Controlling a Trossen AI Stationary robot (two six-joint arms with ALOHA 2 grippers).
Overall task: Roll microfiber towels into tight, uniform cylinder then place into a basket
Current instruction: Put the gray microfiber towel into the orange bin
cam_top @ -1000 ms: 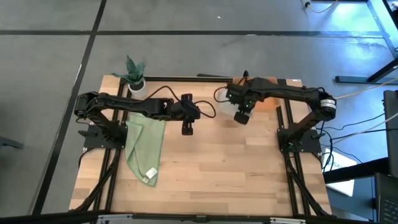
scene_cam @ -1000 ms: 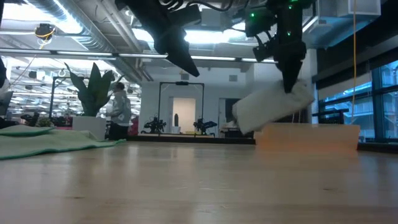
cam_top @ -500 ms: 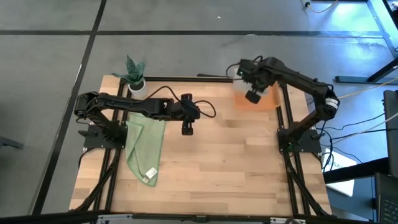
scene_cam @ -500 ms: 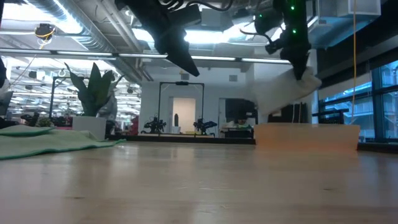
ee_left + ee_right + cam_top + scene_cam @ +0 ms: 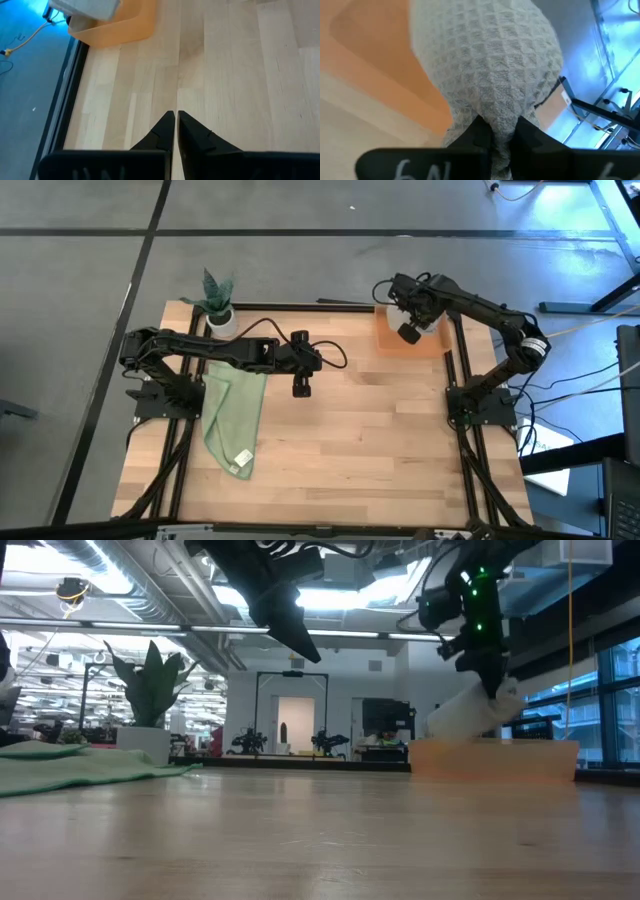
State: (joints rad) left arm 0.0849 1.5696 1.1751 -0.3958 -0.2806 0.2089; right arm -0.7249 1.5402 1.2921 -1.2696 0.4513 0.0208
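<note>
The rolled grey towel (image 5: 485, 65) hangs pinched in the right gripper (image 5: 495, 131), just above the orange basket (image 5: 400, 343) at the table's (image 5: 360, 440) far right corner. The green towel (image 5: 232, 415) lies flat on the left, by the left gripper (image 5: 175, 120), which is clenched on nothing.

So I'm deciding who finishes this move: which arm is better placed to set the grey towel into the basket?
The right. Its gripper is shut on the grey towel, hanging over the orange basket. The left gripper is shut, holds nothing and hangs over mid-table, away from the basket.
</note>
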